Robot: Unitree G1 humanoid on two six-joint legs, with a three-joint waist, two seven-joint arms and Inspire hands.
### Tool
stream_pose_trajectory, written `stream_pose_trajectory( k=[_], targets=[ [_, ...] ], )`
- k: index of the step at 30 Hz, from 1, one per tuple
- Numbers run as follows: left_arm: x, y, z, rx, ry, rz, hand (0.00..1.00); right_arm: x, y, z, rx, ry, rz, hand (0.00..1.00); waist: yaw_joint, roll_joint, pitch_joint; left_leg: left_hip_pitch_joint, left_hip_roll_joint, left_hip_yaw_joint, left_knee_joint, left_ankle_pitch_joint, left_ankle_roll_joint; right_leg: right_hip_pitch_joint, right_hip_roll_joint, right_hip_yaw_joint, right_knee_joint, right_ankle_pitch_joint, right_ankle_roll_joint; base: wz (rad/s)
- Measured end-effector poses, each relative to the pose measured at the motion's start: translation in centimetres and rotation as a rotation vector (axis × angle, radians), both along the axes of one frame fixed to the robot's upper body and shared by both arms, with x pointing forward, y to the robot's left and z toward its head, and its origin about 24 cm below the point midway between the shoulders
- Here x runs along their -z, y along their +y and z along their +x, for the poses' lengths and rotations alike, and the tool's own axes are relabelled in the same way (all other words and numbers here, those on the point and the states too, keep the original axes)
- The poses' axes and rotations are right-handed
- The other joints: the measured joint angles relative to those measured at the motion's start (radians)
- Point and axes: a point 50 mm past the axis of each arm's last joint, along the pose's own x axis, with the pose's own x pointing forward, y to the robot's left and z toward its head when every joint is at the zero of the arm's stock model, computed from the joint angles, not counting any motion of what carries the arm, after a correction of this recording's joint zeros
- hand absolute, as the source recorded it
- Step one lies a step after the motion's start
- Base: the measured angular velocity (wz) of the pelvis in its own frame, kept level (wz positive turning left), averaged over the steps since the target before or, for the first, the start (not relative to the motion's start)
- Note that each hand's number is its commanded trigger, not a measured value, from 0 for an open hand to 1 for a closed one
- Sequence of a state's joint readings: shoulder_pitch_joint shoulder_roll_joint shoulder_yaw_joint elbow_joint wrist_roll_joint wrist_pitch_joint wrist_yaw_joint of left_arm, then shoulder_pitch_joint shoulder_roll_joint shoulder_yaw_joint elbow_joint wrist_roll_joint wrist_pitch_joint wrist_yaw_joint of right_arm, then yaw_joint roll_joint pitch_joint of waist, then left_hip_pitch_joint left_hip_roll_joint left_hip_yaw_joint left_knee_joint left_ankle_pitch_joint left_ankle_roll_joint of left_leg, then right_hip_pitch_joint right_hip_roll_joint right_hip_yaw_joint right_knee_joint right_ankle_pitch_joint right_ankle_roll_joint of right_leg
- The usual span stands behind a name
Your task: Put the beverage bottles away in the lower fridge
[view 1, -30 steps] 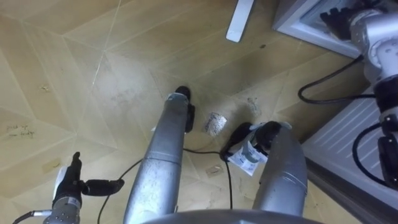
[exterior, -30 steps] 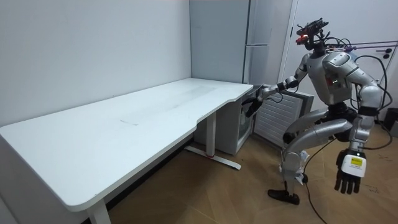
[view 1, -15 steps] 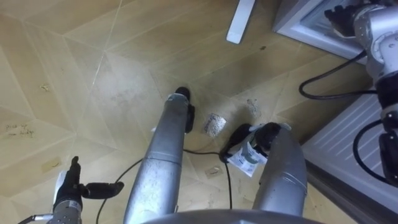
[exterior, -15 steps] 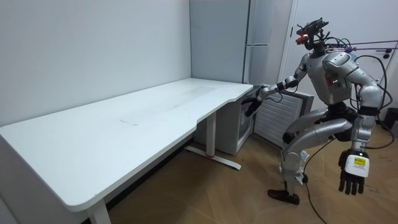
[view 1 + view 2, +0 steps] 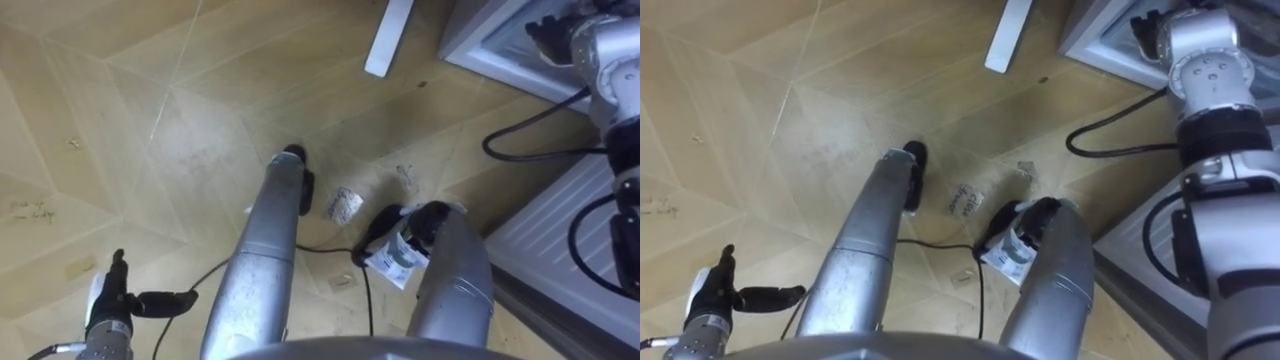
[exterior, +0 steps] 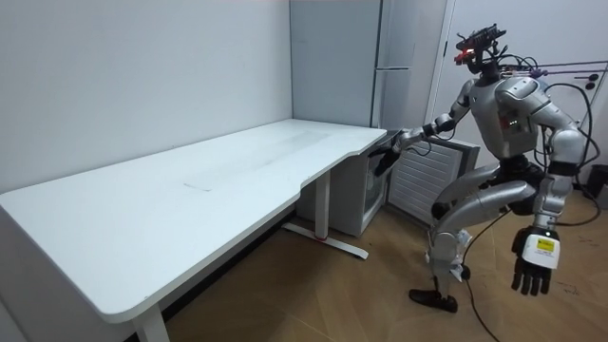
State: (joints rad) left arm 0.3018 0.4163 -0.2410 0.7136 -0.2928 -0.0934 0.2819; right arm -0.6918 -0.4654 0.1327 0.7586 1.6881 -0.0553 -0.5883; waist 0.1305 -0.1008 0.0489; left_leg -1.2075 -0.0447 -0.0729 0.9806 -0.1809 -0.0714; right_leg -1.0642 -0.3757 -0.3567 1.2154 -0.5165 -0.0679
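My right hand [image 5: 548, 24] reaches out to the rim of the low white fridge [image 5: 478, 48] at the upper right; its dark fingers lie against the opening's edge. In the room view that right hand [image 6: 385, 155] is at the low white fridge [image 6: 366, 195] beside the table. A white ribbed panel [image 5: 560, 225] stands at my right side. My left hand [image 5: 112, 305] hangs low at my left side, fingers straight and holding nothing. I stand with knees bent, a step from the fridge.
A long white table [image 6: 190, 190] runs off to the room view's left, and its white foot bar [image 5: 388, 35] lies on the wooden floor near the fridge. A tall grey cabinet [image 6: 332, 66] rises behind. A small crumpled scrap [image 5: 345, 203] lies on the floor.
My left hand has swayed slightly at my side. The right hand stays at the fridge's rim. The eye view has shifted a little.
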Motion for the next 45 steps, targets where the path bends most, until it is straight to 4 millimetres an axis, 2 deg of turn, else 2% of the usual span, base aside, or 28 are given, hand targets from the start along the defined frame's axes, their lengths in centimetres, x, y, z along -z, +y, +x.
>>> stream_pose_trajectory(
  k=[3,6,9,11,14,16,18,21,23,24,25,26,27,29,31,32,36,37,42,45],
  targets=[
    [0.2,0.0,-0.2,0.005,0.015,-0.004,0.00,1.5,-0.9,-0.5,0.003,-0.006,-0.009,0.00,0.007,0.004,0.0029,0.053,0.001,-0.001,-0.017,-0.010,0.006,0.058,0.012,-0.004,-0.036,0.009,0.016,-0.09],
    [0.1,0.1,-0.2,0.016,0.020,-0.012,0.00,3.9,-2.1,-1.7,-0.008,-0.014,-0.040,0.00,0.021,0.005,0.0042,0.116,0.009,0.002,-0.038,-0.022,0.014,0.126,0.031,-0.003,-0.084,0.019,0.034,-0.11],
    [0.3,0.4,-0.3,0.027,0.041,-0.030,0.00,5.6,-3.5,-3.2,-0.077,-0.012,-0.177,0.00,0.040,0.009,0.0065,0.180,0.027,0.010,-0.075,-0.028,0.024,0.194,0.059,-0.003,-0.151,0.044,0.053,-0.19],
    [0.4,0.6,0.3,0.042,0.049,-0.044,0.00,6.8,-4.6,-4.4,-0.109,0.003,-0.229,0.00,0.063,0.019,0.0116,0.228,0.034,0.006,-0.103,-0.028,0.028,0.251,0.081,-0.010,-0.206,0.063,0.062,-0.13],
    [0.4,0.7,0.9,0.052,0.047,-0.054,0.00,8.7,-5.5,-6.2,-0.161,0.027,-0.278,0.00,0.073,0.037,0.0135,0.297,0.043,0.001,-0.136,-0.038,0.036,0.331,0.103,-0.024,-0.278,0.080,0.070,-0.04],
    [0.5,0.7,0.9,0.060,0.056,-0.067,0.00,9.5,-5.8,-7.1,-0.189,0.021,-0.289,0.00,0.069,0.051,0.0126,0.326,0.050,0.001,-0.147,-0.050,0.039,0.373,0.116,-0.027,-0.311,0.087,0.077,-0.10],
    [0.6,0.9,0.9,0.061,0.067,-0.072,0.00,10.6,-6.1,-8.4,-0.208,0.035,-0.294,0.00,0.067,0.052,0.0117,0.361,0.050,0.009,-0.166,-0.053,0.042,0.405,0.119,-0.023,-0.338,0.091,0.083,-0.09],
    [1.2,0.5,0.6,0.051,0.099,-0.095,0.00,12.3,-6.3,-10.3,-0.256,0.063,-0.313,0.00,0.062,0.077,0.0050,0.443,0.070,0.020,-0.216,-0.060,0.043,0.491,0.152,-0.017,-0.425,0.118,0.093,-0.21],
    [1.8,-0.1,0.1,0.045,0.133,-0.123,0.00,14.9,-5.7,-13.2,-0.314,0.148,-0.322,0.00,0.061,0.094,-0.0013,0.545,0.086,0.034,-0.283,-0.060,0.043,0.589,0.182,-0.013,-0.525,0.147,0.100,-0.18],
    [2.0,-0.3,-0.1,0.038,0.138,-0.132,0.00,15.6,-5.5,-13.9,-0.329,0.172,-0.316,0.00,0.057,0.097,-0.0054,0.568,0.089,0.038,-0.300,-0.060,0.043,0.612,0.189,-0.011,-0.550,0.155,0.103,-0.17],
    [2.3,-0.7,-0.3,0.029,0.142,-0.146,0.00,16.9,-5.1,-15.4,-0.371,0.230,-0.324,0.00,0.042,0.104,-0.0126,0.611,0.089,0.045,-0.337,-0.058,0.043,0.651,0.193,-0.011,-0.590,0.165,0.107,-0.11],
    [2.4,-1.0,-0.3,0.023,0.138,-0.156,0.00,18.0,-4.6,-16.8,-0.424,0.286,-0.338,0.00,0.036,0.106,-0.0163,0.652,0.086,0.058,-0.377,-0.051,0.044,0.685,0.194,-0.007,-0.624,0.174,0.111,-0.10],
    [2.4,-1.1,-0.3,0.016,0.136,-0.160,0.00,18.6,-4.2,-17.5,-0.445,0.312,-0.335,0.00,0.034,0.106,-0.0164,0.674,0.086,0.065,-0.398,-0.047,0.044,0.705,0.196,-0.002,-0.642,0.180,0.114,-0.16],
    [2.8,-2.0,-0.2,0.006,0.122,-0.185,0.00,21.0,-2.6,-20.7,-0.516,0.430,-0.308,0.00,0.013,0.110,-0.0211,0.758,0.087,0.082,-0.471,-0.032,0.041,0.782,0.207,0.005,-0.721,0.203,0.119,-0.15],
    [3.0,-2.7,-0.3,-0.002,0.108,-0.202,0.00,22.2,-1.3,-22.7,-0.609,0.497,-0.316,0.00,0.006,0.105,-0.0242,0.817,0.086,0.105,-0.518,-0.023,0.039,0.822,0.208,0.017,-0.761,0.216,0.120,-0.23],
    [3.1,-3.1,-0.3,-0.008,0.094,-0.211,0.00,22.8,-0.7,-23.9,-0.655,0.532,-0.320,0.00,-0.004,0.109,-0.0272,0.840,0.089,0.111,-0.531,-0.023,0.039,0.847,0.214,0.020,-0.786,0.222,0.122,-0.22],
    [3.2,-3.7,-0.6,-0.012,0.069,-0.228,0.00,23.9,0.8,-26.1,-0.751,0.611,-0.327,0.00,-0.028,0.104,-0.0277,0.935,0.089,0.131,-0.588,-0.023,0.038,0.933,0.225,0.028,-0.853,0.240,0.130,-0.13],
    [3.3,-3.8,-0.7,-0.016,0.072,-0.230,0.00,24.2,1.2,-26.7,-0.752,0.625,-0.314,0.00,-0.029,0.097,-0.0329,0.963,0.088,0.140,-0.605,-0.023,0.038,0.956,0.226,0.032,-0.871,0.242,0.132,-0.14],
    [3.7,-4.1,-2.4,-0.094,0.104,-0.226,0.00,24.9,2.2,-28.5,-0.669,0.656,-0.239,0.00,-0.062,0.078,-0.0390,1.081,0.085,0.152,-0.664,-0.025,0.034,1.083,0.239,0.034,-0.962,0.263,0.142,-0.05],
    [3.9,-4.3,-3.2,-0.130,0.112,-0.234,0.00,25.0,2.3,-29.3,-0.630,0.670,-0.216,0.00,-0.070,0.077,-0.0413,1.117,0.085,0.155,-0.678,-0.027,0.031,1.121,0.242,0.033,-0.981,0.269,0.144,-0.02]
  ],
)
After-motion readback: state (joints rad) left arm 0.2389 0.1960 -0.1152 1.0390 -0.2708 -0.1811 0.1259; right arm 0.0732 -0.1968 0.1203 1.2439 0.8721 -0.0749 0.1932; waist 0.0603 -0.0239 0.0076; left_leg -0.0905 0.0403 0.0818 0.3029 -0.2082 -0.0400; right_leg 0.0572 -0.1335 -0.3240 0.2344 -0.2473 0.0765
